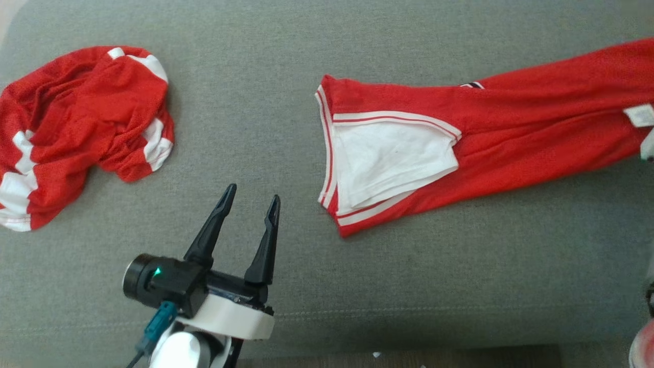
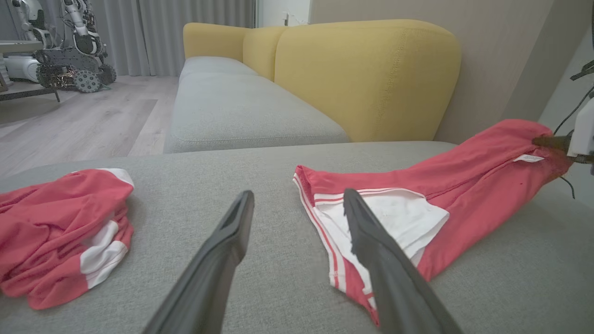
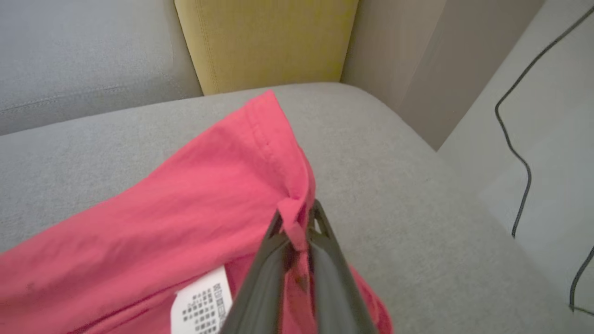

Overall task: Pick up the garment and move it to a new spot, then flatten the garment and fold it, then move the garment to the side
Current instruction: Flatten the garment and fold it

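A red and white heap of cloth (image 1: 82, 128) lies scrunched up at the left edge of the grey sofa seat (image 1: 286, 46). Beside it, near the front edge, the left gripper (image 1: 254, 193) hangs over bare seat. Its two fingers are spread apart with nothing between them. Next comes the garment (image 1: 511, 133), red with a white patch (image 1: 393, 158). It lies stretched long from the middle of the seat to the right edge. At that end the right gripper (image 3: 297, 220) is squeezed tight on a small fold of the red hem, close to the white label (image 3: 202, 304). The garment looks thin, soft and light, so it will flop and sag. I think the loose end by the white patch is a good place to pinch next.
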Controlling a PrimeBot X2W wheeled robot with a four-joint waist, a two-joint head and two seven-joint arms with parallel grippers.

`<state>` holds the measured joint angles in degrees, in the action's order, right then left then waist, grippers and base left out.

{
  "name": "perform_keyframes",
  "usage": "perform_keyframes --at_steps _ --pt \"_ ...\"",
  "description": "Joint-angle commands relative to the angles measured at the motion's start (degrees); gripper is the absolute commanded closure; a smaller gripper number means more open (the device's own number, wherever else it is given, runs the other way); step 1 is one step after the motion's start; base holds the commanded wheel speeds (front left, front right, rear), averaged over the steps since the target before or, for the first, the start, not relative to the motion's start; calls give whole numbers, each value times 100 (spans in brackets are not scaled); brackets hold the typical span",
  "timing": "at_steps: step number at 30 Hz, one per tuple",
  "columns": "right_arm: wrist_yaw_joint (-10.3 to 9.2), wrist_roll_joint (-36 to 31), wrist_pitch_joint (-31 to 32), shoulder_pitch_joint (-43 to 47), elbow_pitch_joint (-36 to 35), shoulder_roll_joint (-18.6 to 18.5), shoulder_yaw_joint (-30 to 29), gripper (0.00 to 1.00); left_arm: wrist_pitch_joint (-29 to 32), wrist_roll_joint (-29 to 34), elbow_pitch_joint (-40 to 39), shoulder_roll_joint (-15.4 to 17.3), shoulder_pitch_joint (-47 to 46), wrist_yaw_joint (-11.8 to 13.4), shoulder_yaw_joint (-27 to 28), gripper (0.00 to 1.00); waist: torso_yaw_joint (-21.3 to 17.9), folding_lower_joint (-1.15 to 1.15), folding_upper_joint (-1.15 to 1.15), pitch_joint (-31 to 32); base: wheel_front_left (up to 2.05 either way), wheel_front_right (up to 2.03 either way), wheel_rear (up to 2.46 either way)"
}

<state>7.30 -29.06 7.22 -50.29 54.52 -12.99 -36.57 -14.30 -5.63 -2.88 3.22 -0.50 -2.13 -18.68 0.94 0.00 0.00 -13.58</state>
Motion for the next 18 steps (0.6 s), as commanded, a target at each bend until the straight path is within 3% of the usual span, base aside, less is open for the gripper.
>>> perform_keyframes --at_steps 1,10,18 --pt "19 41 20 -254 -273 -24 249 100 -70 9 -198 -34 -211 -15 184 0 -12 0 0 -4 0 0 0" --pt "19 589 257 -77 -861 492 1218 100 -70 -72 -118 -34 -223 18 146 0 122 0 0 120 0 0 0" --pt "19 1627 864 992 -2336 956 2625 100 -70 -194 -81 -34 -216 113 96 0 364 0 0 276 0 0 0"
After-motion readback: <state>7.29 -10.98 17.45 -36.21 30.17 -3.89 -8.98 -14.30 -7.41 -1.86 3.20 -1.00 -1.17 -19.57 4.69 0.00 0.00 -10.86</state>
